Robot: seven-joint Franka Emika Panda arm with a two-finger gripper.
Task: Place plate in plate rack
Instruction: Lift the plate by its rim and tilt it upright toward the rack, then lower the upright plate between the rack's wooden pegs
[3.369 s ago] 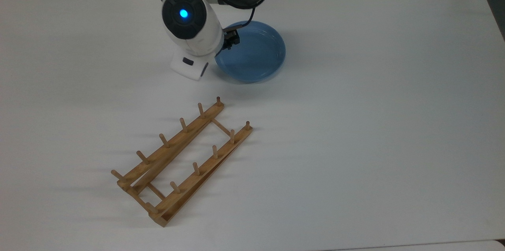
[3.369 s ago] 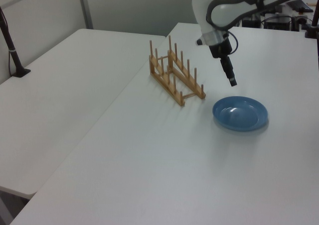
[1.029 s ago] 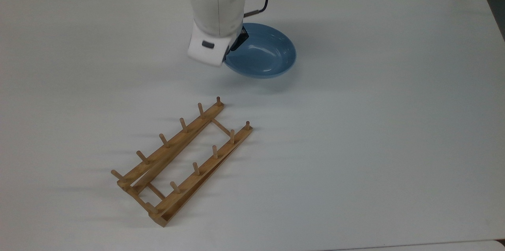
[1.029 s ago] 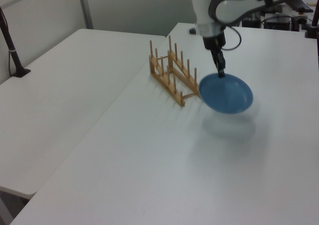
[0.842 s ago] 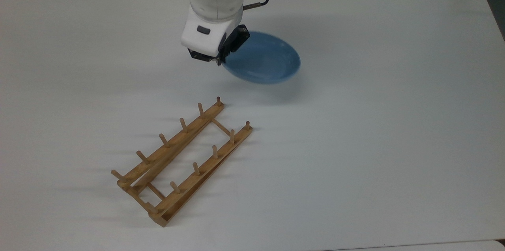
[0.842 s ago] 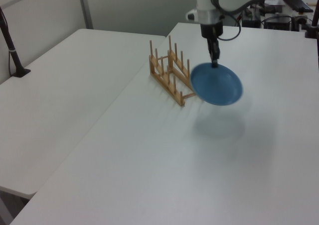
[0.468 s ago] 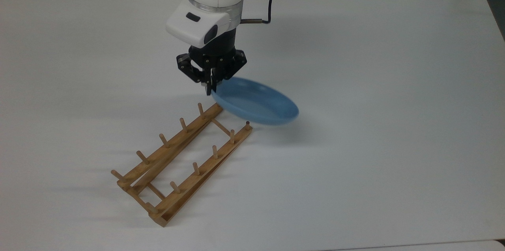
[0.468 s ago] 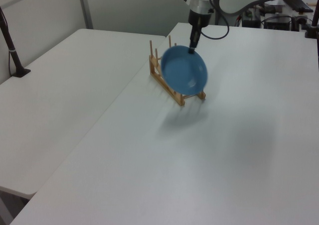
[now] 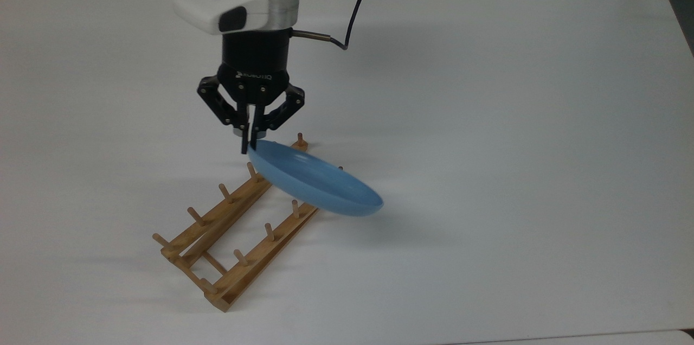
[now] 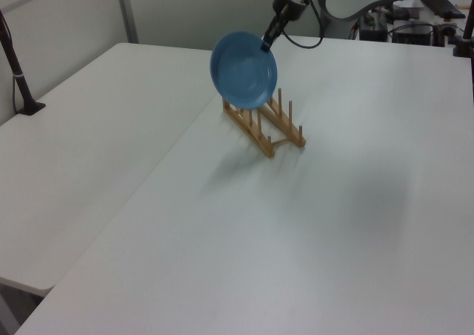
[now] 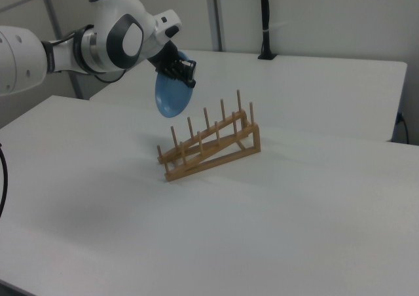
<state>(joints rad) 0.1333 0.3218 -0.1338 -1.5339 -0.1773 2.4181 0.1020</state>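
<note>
Rack: one wooden rack (image 9: 246,221) stands on the white table (image 9: 515,144), toward the near edge in the top view and slanting from near left to far right; two rails, each with pegs.
Pegs: in the top view, five show on the top view's left rail, with the far end peg beside the plate's rim; four show clear on the top view's right rail, and the plate covers its far end.
Rack, side looks: in the left view the rack (image 10: 265,127) has its far end behind the plate; in the right view the rack (image 11: 209,145) shows whole, ramp-shaped, higher at the right view's right.
Plate: one blue plate (image 9: 314,185) is in the air above the rack's far end, tilted steeply on edge, touching neither table nor pegs as far as can be told.
Plate, side looks: in the left view the plate (image 10: 244,70) faces the camera with its hollow side; in the right view the plate (image 11: 171,94) is seen nearly edge-on, above and to the right view's left of the rack.
Gripper: one gripper (image 9: 250,141) points down, its two fingers pinched together on the plate's upper rim.
Gripper, side looks: in the left view the gripper (image 10: 265,41) meets the rim at the plate's upper right; in the right view the gripper (image 11: 181,71) partly hides the rim.
Arm: the top frame edge cuts off the arm in the top view; a black cable (image 9: 355,6) loops from the wrist.
</note>
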